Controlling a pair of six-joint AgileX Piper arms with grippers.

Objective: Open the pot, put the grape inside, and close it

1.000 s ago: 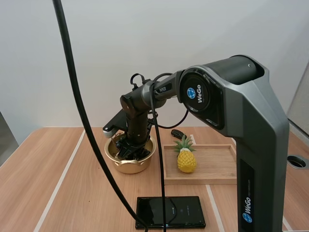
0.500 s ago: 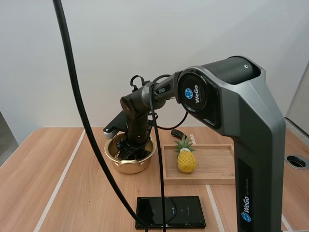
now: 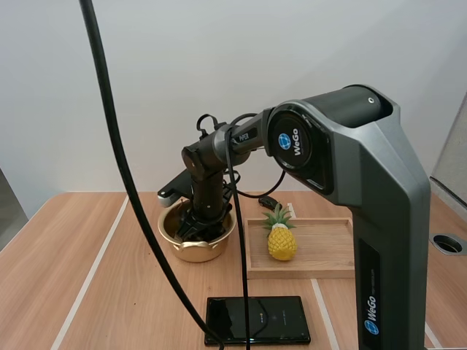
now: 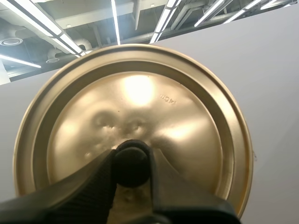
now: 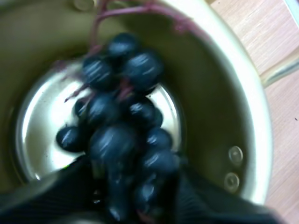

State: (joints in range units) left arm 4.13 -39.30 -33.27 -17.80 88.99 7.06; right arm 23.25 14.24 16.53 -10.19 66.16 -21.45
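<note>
The gold pot (image 3: 191,248) stands uncovered on the table left of the wooden tray. My right gripper (image 3: 198,221) reaches down into it. Seen from the right wrist, the dark bunch of grapes (image 5: 124,116) lies on the pot's (image 5: 243,116) shiny floor. The right gripper (image 5: 133,182) is open, its fingers standing apart on either side of the bunch's near end. My left gripper (image 4: 132,161) is shut on the black knob of the gold lid (image 4: 140,93) and holds it up in the air, top side toward the camera.
A wooden tray (image 3: 321,251) to the right of the pot carries a yellow toy pineapple (image 3: 282,240). A black flat device (image 3: 257,319) lies near the table's front edge. A small dark object (image 3: 268,200) sits behind the tray.
My right gripper has opened wider inside the pot. Pot, tray and pineapple have not moved.
</note>
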